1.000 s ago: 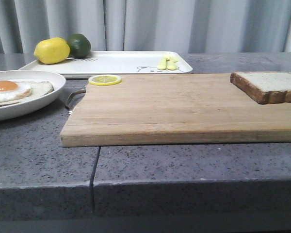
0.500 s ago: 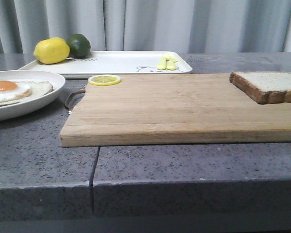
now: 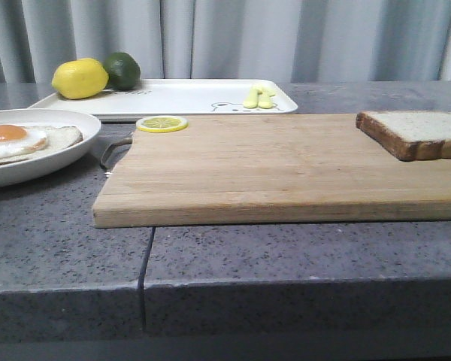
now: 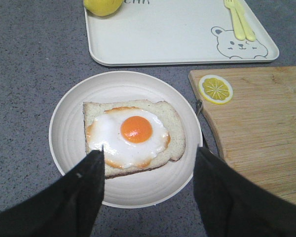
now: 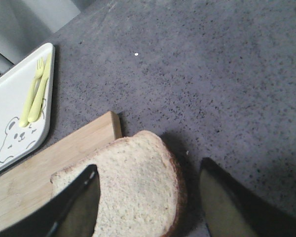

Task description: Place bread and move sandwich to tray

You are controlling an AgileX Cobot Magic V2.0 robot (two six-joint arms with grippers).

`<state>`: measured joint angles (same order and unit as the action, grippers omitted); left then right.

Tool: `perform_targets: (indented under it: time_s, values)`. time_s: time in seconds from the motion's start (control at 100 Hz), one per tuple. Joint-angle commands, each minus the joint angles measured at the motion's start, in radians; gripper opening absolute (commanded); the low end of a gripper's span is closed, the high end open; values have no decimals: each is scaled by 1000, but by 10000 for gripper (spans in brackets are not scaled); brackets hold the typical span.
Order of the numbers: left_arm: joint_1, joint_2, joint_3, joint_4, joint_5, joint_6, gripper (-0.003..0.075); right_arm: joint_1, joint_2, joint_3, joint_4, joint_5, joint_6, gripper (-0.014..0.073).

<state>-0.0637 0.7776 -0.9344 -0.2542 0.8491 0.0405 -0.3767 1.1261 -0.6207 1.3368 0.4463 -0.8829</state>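
The bread (image 3: 417, 131) lies flat at the right end of the wooden cutting board (image 3: 270, 165), one corner hanging over the board's edge. My right gripper (image 5: 149, 168) hovers open over that bread (image 5: 138, 187), one finger above the slice and the other beyond its crust. The sandwich (image 4: 135, 131) is a fried egg on a bread slice, uncovered, in a round white bowl (image 4: 64, 128) at the left. Above it my left gripper (image 4: 150, 153) is open and holds nothing. The white tray (image 3: 188, 96) sits behind the board. Neither gripper shows in the front view.
A lemon (image 3: 80, 78) and a lime (image 3: 122, 70) rest on the tray's left end, yellow cutlery (image 3: 259, 96) on its right end by the bear drawing. A lemon slice (image 3: 161, 123) lies on the board's far-left corner. Grey curtains hang behind the stone counter.
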Motion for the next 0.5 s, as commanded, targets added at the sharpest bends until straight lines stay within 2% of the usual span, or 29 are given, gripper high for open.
perform_targets:
  time_s: [0.0, 0.49]
  values:
    - [3, -1, -35, -17, -60, 3, 366, -11, 22, -37, 55, 37, -31, 448]
    - [3, -1, -35, -17, -60, 3, 366, -11, 153, -37, 109, 114, -66, 448]
